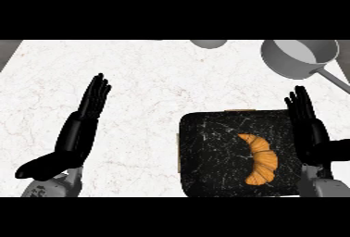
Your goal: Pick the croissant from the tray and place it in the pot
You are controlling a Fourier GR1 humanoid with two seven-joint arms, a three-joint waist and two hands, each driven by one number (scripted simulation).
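The right hand (304, 122) stands with its fingers straight and pressed together, pointing toward the counter's far edge, over the right rim of the tray (205, 152). It holds nothing; its thumb juts out to the right, lower down. Just to its left, apart from it, lies the croissant (262, 158).

The left hand (85, 125) shows near the counter's left side, open and at rest, fingers straight and together, tipped a little to the right, thumb sticking out low to the left. It touches nothing.

There is one croissant, one tray, one pot and two hands. The croissant is on the right half of the tray, nearer the tray's near edge than its far one. Its long axis runs roughly from far to near, leaning slightly so that the far tip sits further left than the near one. It curves like a crescent, bulging to the right, with both tips turned leftward.

The tray is dark and square, speckled white, and sits at the counter's (150, 83) near edge, right of the middle.

The pot (295, 58) is grey and stands at the far right corner of the counter, well apart from the tray, its handle running out to the right and toward the near side. One more grey round thing (209, 43) is cut off at the far edge; what it is cannot be told.
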